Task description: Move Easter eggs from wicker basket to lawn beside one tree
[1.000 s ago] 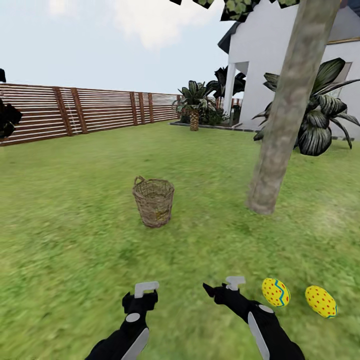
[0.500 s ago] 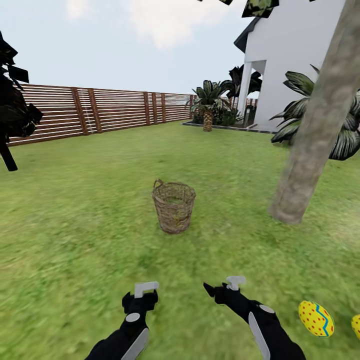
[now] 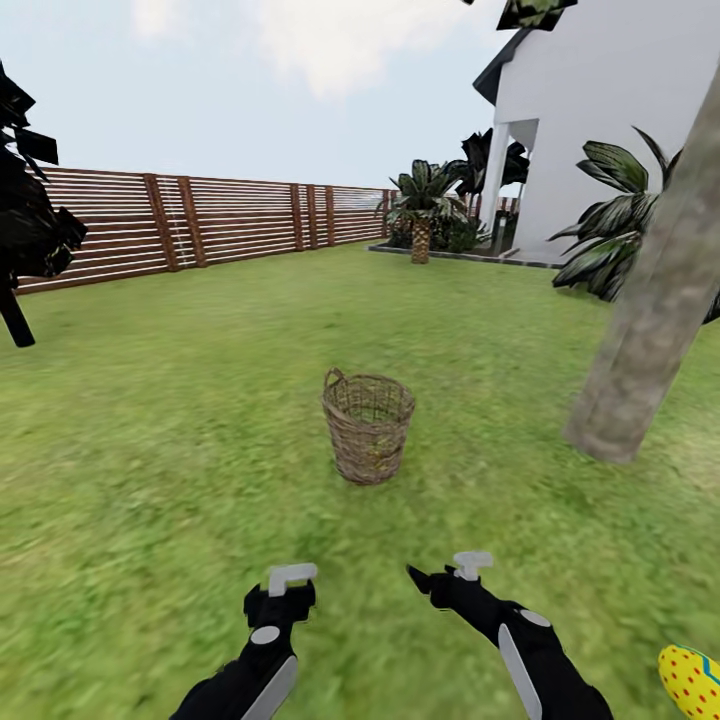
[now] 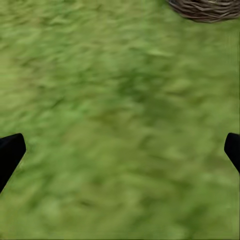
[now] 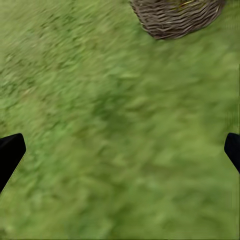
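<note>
Easter egg (image 3: 690, 682), yellow with red dots and a bit of blue-green band, lies on the lawn (image 3: 180, 460) at the near right, on the robot's side of the tree (image 3: 650, 330) and well apart from the wicker basket (image 3: 368, 428); it is cut by the picture's edge, so only part of it can be seen. That basket stands upright on the grass, to the left of the tree's leaning grey-brown trunk and ahead of both arms; whether anything lies inside it cannot be told from its open weave. Between the robot and the basket, the left gripper (image 3: 291, 578) and the right gripper (image 3: 450, 572) hang low over bare grass, each with its fingers spread wide and nothing between them. Through the wrist cameras the black fingertips (image 4: 10, 152) sit at the far edges over green turf, with the basket's woven wall beyond them. Behind the basket runs a brown slatted fence (image 3: 220, 220), and past the tree stands a white house (image 3: 600, 110) with dark broad-leaved plants (image 3: 610, 235) at its foot.
</note>
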Controlling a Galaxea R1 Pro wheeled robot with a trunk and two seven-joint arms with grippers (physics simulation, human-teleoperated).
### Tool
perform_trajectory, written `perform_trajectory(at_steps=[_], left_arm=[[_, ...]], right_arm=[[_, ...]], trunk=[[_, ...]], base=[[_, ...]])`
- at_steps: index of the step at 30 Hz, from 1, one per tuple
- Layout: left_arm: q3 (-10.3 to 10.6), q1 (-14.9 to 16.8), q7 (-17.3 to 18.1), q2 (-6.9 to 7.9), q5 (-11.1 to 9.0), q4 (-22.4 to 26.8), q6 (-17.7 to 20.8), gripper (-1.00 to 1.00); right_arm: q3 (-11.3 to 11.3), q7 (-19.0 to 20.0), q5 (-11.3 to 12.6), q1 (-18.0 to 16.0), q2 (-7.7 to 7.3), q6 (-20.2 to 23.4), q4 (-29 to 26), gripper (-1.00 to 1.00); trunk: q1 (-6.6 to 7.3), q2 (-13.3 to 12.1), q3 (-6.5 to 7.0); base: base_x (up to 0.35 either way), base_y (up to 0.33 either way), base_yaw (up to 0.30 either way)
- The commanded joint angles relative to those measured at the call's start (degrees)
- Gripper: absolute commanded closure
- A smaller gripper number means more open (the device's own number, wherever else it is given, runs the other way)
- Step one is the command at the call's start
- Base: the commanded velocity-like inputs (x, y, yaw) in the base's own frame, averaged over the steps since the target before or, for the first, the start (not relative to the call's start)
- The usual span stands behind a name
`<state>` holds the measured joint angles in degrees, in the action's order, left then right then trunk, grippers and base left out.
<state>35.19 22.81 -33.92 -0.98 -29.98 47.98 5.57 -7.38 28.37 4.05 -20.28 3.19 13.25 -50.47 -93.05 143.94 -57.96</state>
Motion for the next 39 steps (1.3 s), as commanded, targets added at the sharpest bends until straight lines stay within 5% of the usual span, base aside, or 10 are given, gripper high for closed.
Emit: perform_trajectory(at_steps=[1,27,39], left_arm=[[0.22,0.05,-0.42,0.05,-0.21,0.14,0.24,-1.0],[0.04,0.04,-0.45,0.06,-0.28,0.06,0.3,-1.0],[-0.05,0.04,-0.58,-0.04,-0.28,0.55,0.57,-1.0]], right_arm=[[-0.26,0.33,0.45,-0.02,0.07,0.55,-0.07,-1.0],[-0.27,0.44,0.54,-0.02,-0.01,0.55,-0.07,-1.0],[-0.35,0.45,0.64,-0.02,-0.07,0.55,-0.07,-1.0]], trunk=[[-0.02,0.02,-0.06],[-0.02,0.02,0.01],[0.11,-0.04,1.29]], base=[[0.269,0.219,0.0],[0.301,0.091,-0.008],[0.05,0.0,-0.053]])
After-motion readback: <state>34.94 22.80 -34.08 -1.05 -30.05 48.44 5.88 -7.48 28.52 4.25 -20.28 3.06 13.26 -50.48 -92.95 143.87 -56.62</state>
